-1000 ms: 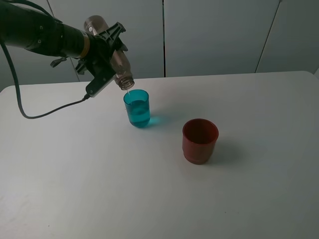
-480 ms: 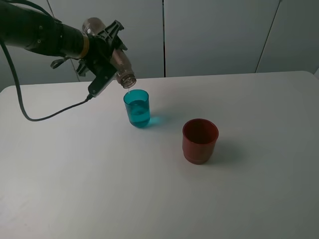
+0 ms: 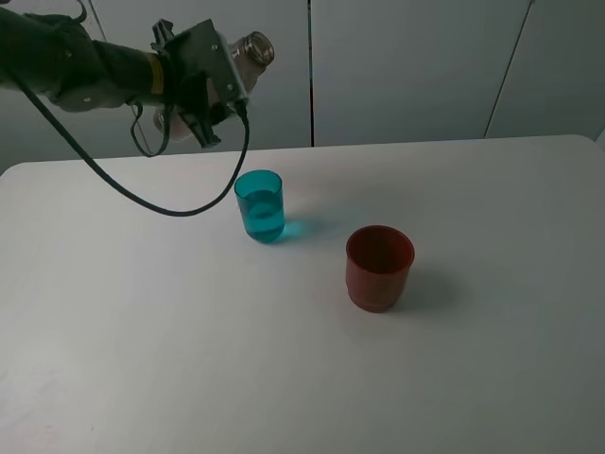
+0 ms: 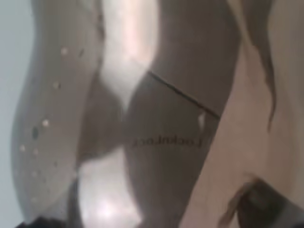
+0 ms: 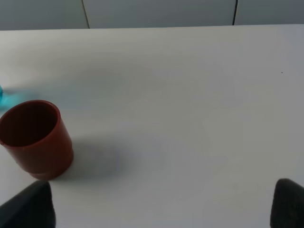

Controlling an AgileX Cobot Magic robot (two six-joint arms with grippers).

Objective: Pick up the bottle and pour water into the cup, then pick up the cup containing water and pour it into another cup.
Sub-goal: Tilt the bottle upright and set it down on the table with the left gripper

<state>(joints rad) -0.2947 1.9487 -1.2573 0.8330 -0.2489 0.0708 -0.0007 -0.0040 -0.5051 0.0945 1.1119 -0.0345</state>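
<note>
**A:** The left gripper [image 3: 203, 71] is clamped round the bottle [image 3: 248, 51], high over the far-left corner of the table [image 3: 473, 378], mouth tipped upward.

**B:** Clear brownish plastic, no cap, droplets on the wall. And the teal cup [image 3: 259, 204]?

**A:** It's translucent with water inside, toward the far edge, left of centre. The red cup [image 3: 379, 267] sits nearer the middle, well apart.

**B:** There's broad white room toward the near and right edges. The right gripper [image 5: 159, 213] is spread wide, holding nothing.
</note>
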